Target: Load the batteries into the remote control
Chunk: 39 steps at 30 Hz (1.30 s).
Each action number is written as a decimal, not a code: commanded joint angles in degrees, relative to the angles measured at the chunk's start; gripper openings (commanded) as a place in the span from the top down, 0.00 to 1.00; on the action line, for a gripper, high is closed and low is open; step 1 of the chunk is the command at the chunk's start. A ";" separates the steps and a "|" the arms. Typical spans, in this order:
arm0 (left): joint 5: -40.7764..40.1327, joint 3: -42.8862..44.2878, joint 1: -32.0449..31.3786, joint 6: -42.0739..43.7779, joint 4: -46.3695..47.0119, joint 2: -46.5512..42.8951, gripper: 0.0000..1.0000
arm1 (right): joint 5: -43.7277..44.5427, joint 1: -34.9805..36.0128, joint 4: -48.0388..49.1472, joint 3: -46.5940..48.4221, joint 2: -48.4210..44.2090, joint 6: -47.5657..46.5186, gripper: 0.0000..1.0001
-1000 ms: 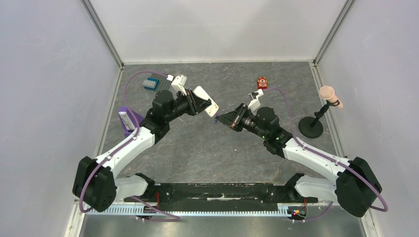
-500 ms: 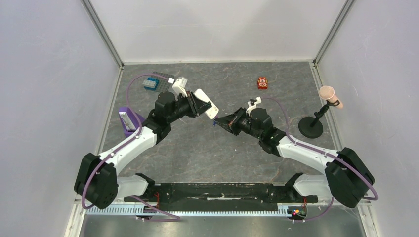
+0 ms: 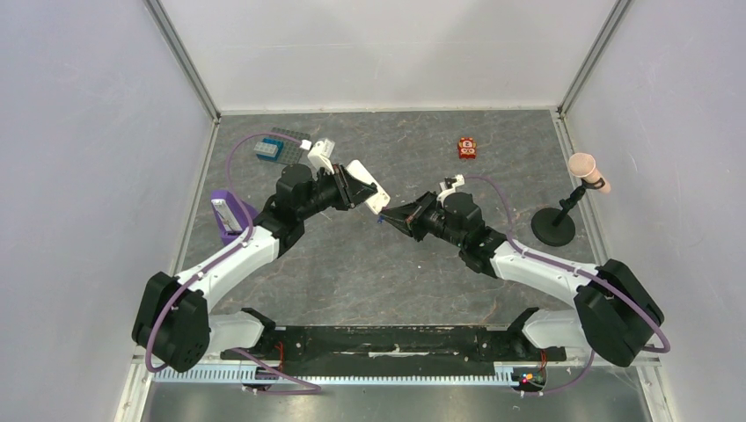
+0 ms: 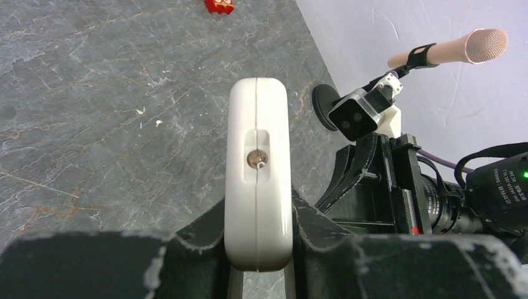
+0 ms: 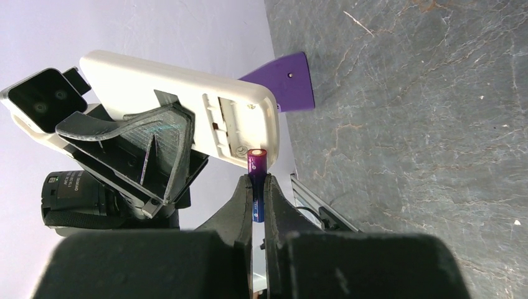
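Note:
My left gripper [image 3: 356, 189] is shut on the white remote control [image 3: 368, 185] and holds it above the table, tilted toward the right arm. The left wrist view shows its end face [image 4: 258, 168] between the fingers. In the right wrist view the remote's back [image 5: 187, 106] shows an open battery bay. My right gripper [image 3: 391, 216] is shut on the bluish-purple battery [image 5: 257, 180], whose tip sits right at the remote's lower end by the bay. The battery shows as a tiny dot [image 3: 381, 219] in the top view. The dark brownish-black battery is not in view.
A red-orange toy block [image 3: 466, 148] lies at the back right. A microphone on a black round stand [image 3: 554, 227] is at the right. A purple stand with a white piece [image 3: 229, 214] is at the left wall. A blue and grey block plate [image 3: 271, 145] lies at the back left.
My right gripper has moved down and turned with the battery, staying near the remote's end. The left gripper has lowered the remote slightly toward it.

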 commanded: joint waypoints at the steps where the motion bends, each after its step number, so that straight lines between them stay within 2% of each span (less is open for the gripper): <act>1: 1.92 0.03 0.14 -0.01 1.21 0.09 0.98 | 1.22 0.33 3.11 0.13 0.63 1.26 1.00; 14: 4.76 -0.19 0.14 0.44 -1.45 -0.90 0.98 | 1.13 0.31 3.21 -0.22 2.59 3.34 1.00; 26: 3.78 -0.15 0.13 0.18 -2.07 -1.63 0.98 | 0.92 0.18 -1.55 0.35 2.71 6.59 0.99; 39: 3.94 -0.06 0.12 2.02 -2.34 -2.45 0.98 | -3.55 0.28 -0.47 1.45 3.31 10.99 0.96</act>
